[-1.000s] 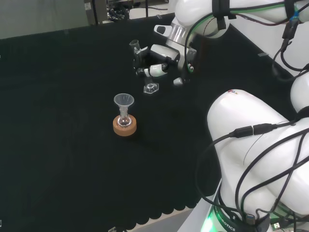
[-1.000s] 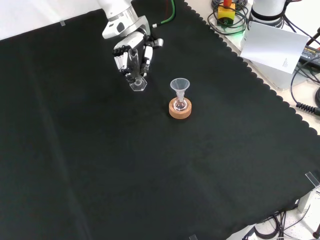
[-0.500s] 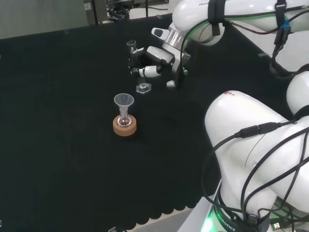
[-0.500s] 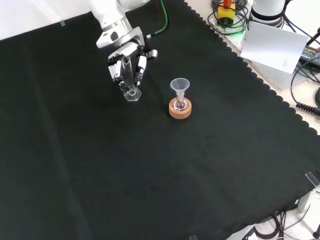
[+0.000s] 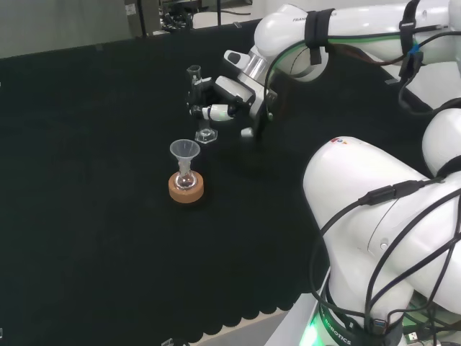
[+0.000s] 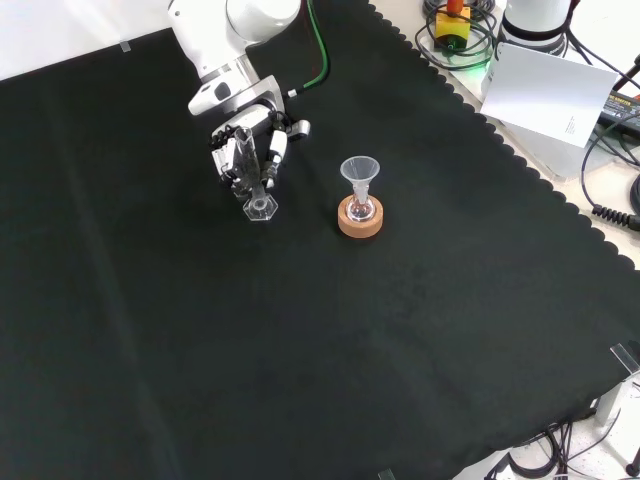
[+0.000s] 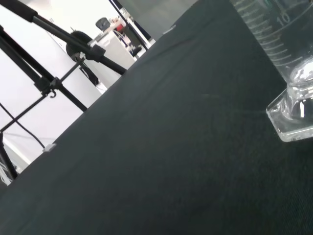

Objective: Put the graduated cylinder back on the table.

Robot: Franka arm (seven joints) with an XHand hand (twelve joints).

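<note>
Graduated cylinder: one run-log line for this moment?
hand shut on graduated cylinder | cylinder upright, base near cloth | funnel flask on cork stand apart

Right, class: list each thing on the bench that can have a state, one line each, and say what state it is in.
graduated cylinder: held upright in the robot hand; whether its base touches the cloth cannot be told.
robot hand: fingers curled round the cylinder.
funnel: upright, seated in the flask's neck.
flask: upright on its cork ring.
cork ring: flat on the black cloth, apart from the cylinder.
</note>
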